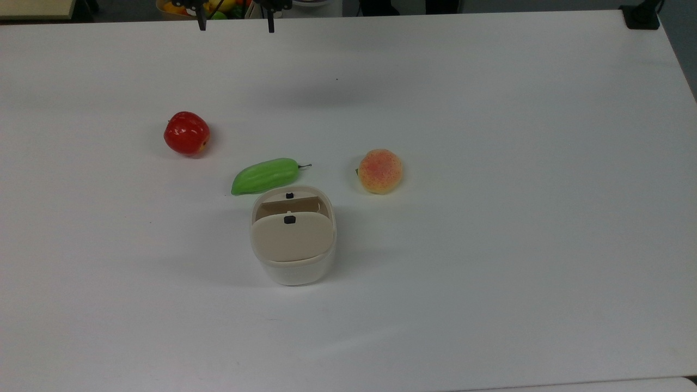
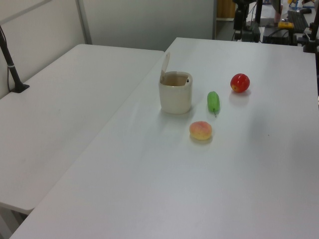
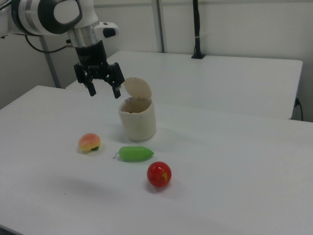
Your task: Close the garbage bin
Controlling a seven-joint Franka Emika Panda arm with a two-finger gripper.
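Nearest in the right view, on the white table (image 3: pixel 234 196): a red apple (image 3: pixel 159 174), alone, well apart from the rest. Just behind it, a green fruit (image 3: pixel 136 153) lying on its side, stalk toward the right view's left. Farther to the right view's left, a peach (image 3: pixel 89 142), apart from both.

Behind the green fruit: the bin (image 3: pixel 138 120), upright, near the fruit but not touching. Lid (image 3: pixel 138 88) swung up on the far edge, standing almost upright, mouth uncovered.

Beside the lid, at the right view's left and a little higher: the gripper (image 3: pixel 104 93), fingers spread wide, holding nothing, pointing down, hanging in the air clear of bin and table. Beyond, a second table (image 3: pixel 220 73) with a black pole (image 3: pixel 195 29) on it.

From the top view: bin (image 1: pixel 297 272) near the table's (image 1: pixel 490 218) middle, beige lid (image 1: pixel 292 242) facing the camera with a black button (image 1: pixel 289 219) on it. Green fruit (image 1: pixel 265 175) across the bin's far rim, toward the top view's left, lying between bin and gripper (image 1: pixel 236 26). Peach (image 1: pixel 380 171) at the top view's right of the bin, apple (image 1: pixel 187 132) farther off at the top view's left. Gripper at the far table edge, tips wide apart.

From the left view: peach (image 2: pixel 201 130) nearest, then bin (image 2: pixel 175 97) with raised lid (image 2: pixel 164 67), green fruit (image 2: pixel 213 101) beside it, apple (image 2: pixel 239 82) beyond. Second table (image 2: pixel 65 99) and pole (image 2: pixel 12 64) at the left view's left.
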